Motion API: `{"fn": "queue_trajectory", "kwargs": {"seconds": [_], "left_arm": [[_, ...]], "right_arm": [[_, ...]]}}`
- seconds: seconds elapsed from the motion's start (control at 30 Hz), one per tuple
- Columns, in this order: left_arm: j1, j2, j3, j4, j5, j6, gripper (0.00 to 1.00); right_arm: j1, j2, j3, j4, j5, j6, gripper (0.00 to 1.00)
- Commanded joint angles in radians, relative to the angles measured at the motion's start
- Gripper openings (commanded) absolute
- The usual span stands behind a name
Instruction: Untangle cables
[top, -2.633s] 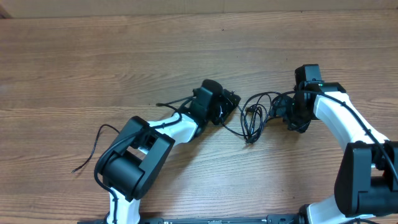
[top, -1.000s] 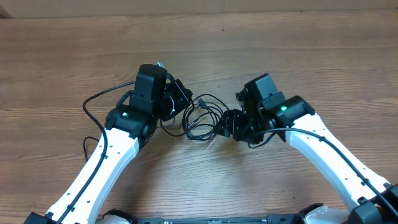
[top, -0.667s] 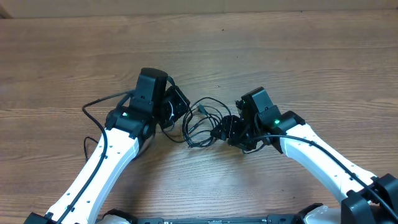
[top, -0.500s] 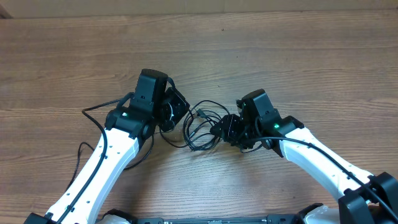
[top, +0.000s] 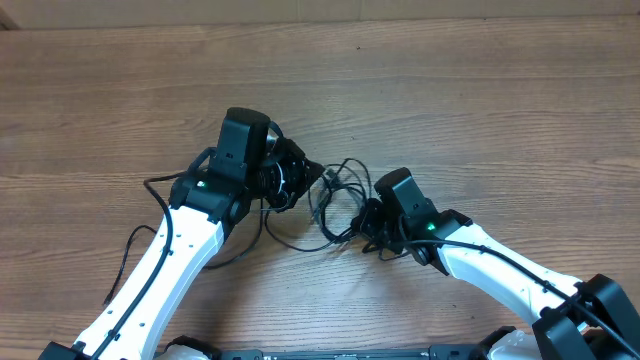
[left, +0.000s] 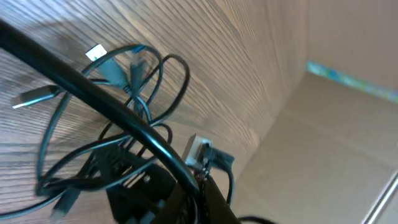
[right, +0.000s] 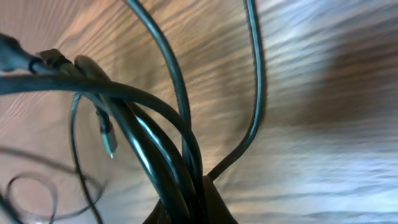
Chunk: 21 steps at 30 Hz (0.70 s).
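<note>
Cables (top: 335, 200) lie in a tangled clump near the middle of the worktop (top: 480, 90), strung between the two grippers. The left gripper (top: 298, 182) is closed. In the left wrist view it seems to pinch a single taut strand, though its fingers are dark and hard to make out. The right gripper (top: 366, 222) is closed too, and in the right wrist view several strands are bunched together where they run into it. As I judge it, the task is barely begun: loops cross over one another, the plug ends (left: 94, 52) sit inside the clump, and only one cable stretches away to the left, partly under the left arm. What is left is to draw the clump open and lay each cable out singly. No brand, label or writing can be read anywhere.
</note>
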Motion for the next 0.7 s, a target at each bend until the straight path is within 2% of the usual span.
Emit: {"fn": "queue_trajectory", "kwargs": {"seconds": [0.0,0.2,0.27,0.37,0.53,0.67], "left_arm": [[0.025,-0.02,0.004,0.015,0.082,0.121,0.04],[0.12,-0.02,0.004,-0.059,0.12,0.245,0.04],[0.151,-0.02,0.004,-0.137,0.063,0.247,0.04],[0.157,-0.019,0.004,-0.175,-0.018,0.243,0.04],[0.132,-0.017,0.003,-0.202,-0.11,0.243,0.04],[0.104,-0.008,0.003,-0.201,-0.146,0.225,0.04]], "right_arm": [[-0.041,-0.003,-0.01,-0.026,0.128,-0.029,0.04],[-0.177,-0.003,-0.01,-0.088,0.144,-0.135,0.04],[-0.225,-0.003,-0.01,-0.124,0.131,-0.135,0.04],[-0.242,-0.003,-0.01,-0.135,0.07,-0.17,0.04],[-0.241,-0.003,-0.01,-0.032,-0.235,-0.395,0.04],[-0.241,-0.015,-0.008,0.071,-0.588,-0.541,0.04]]}}
